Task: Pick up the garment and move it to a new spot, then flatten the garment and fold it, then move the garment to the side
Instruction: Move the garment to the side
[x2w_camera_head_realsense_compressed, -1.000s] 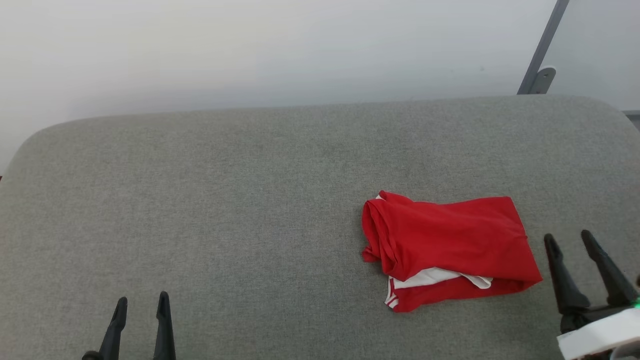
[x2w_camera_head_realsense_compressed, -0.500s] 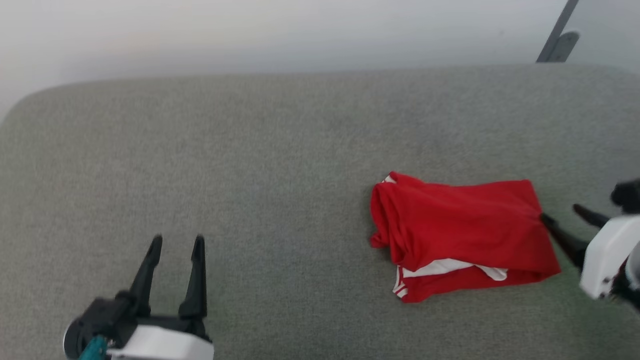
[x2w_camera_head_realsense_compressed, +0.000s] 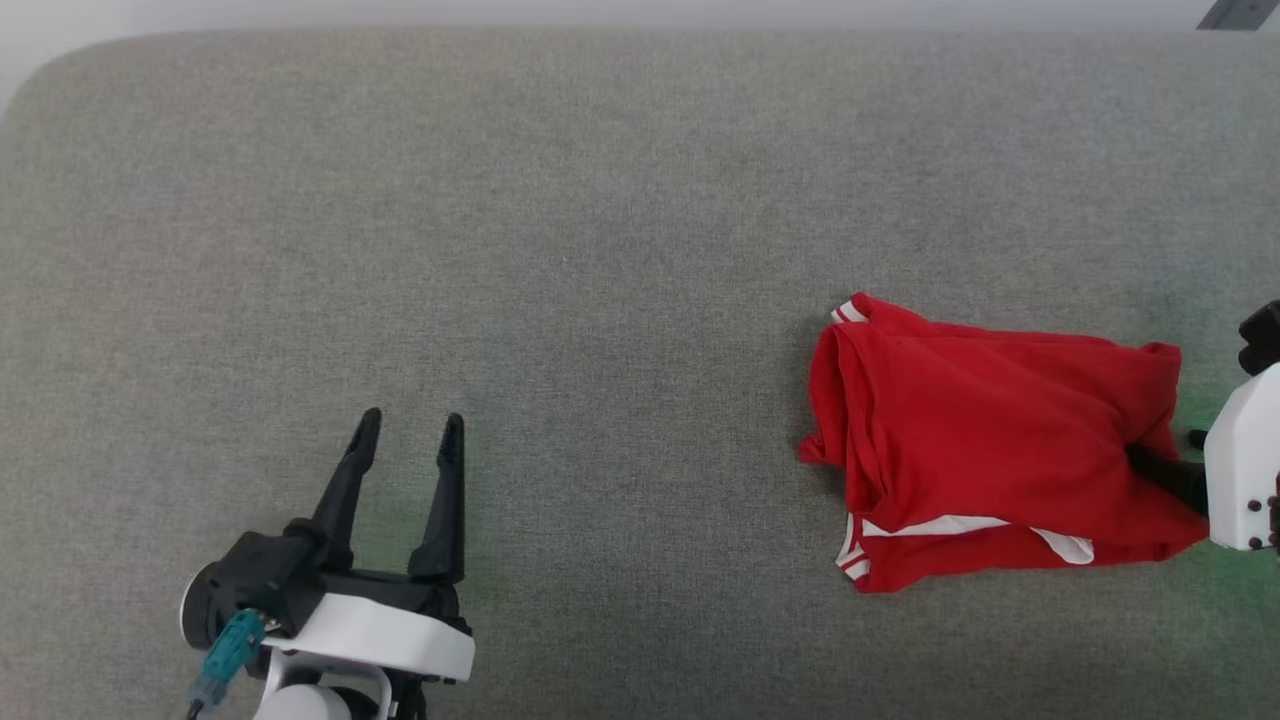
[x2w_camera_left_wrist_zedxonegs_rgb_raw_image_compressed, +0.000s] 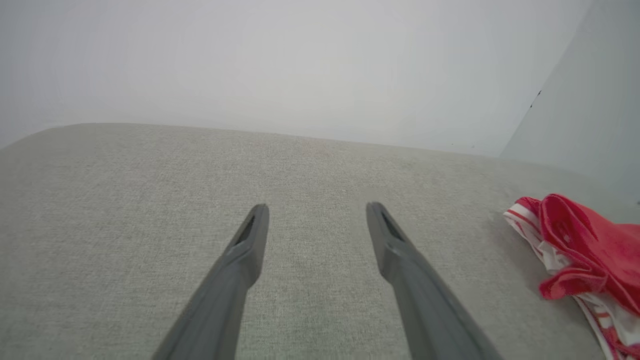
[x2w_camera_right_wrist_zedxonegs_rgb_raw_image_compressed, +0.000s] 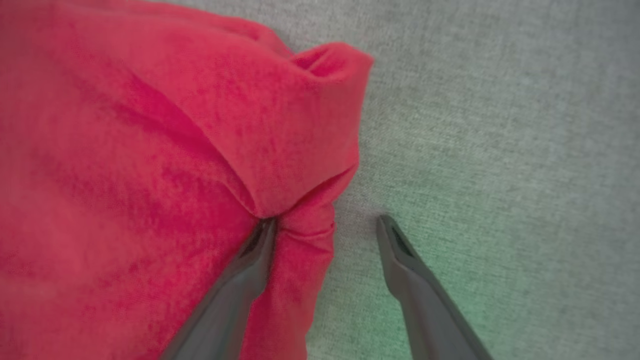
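Right claw (x2w_camera_right_wrist_zedxonegs_rgb_raw_image_compressed: 326, 222) coming in to shirt (x2w_camera_head_realsense_compressed: 1000, 440), fingers spread, one poking into its right edge fold. Left claw (x2w_camera_head_realsense_compressed: 412, 420) spread, hanging over bench (x2w_camera_head_realsense_compressed: 600, 250). Shirt lying bunched at bench's right, not flat. Grabbing, not letting go.

a grey woven-fabric counter (x2w_camera_head_realsense_compressed: 560, 200) spans the head view, its far left corner rounded. behind its far edge stands a plain pale wall (x2w_camera_left_wrist_zedxonegs_rgb_raw_image_compressed: 280, 65), softly and evenly lit. at the right of the left wrist view a bluish-grey panel (x2w_camera_left_wrist_zedxonegs_rgb_raw_image_compressed: 590, 115) meets the wall along a slanted line. a dark bar (x2w_camera_head_realsense_compressed: 1235, 14) crosses the head view's top right corner. a faint green glow (x2w_camera_right_wrist_zedxonegs_rgb_raw_image_compressed: 450, 300) tints the fabric.
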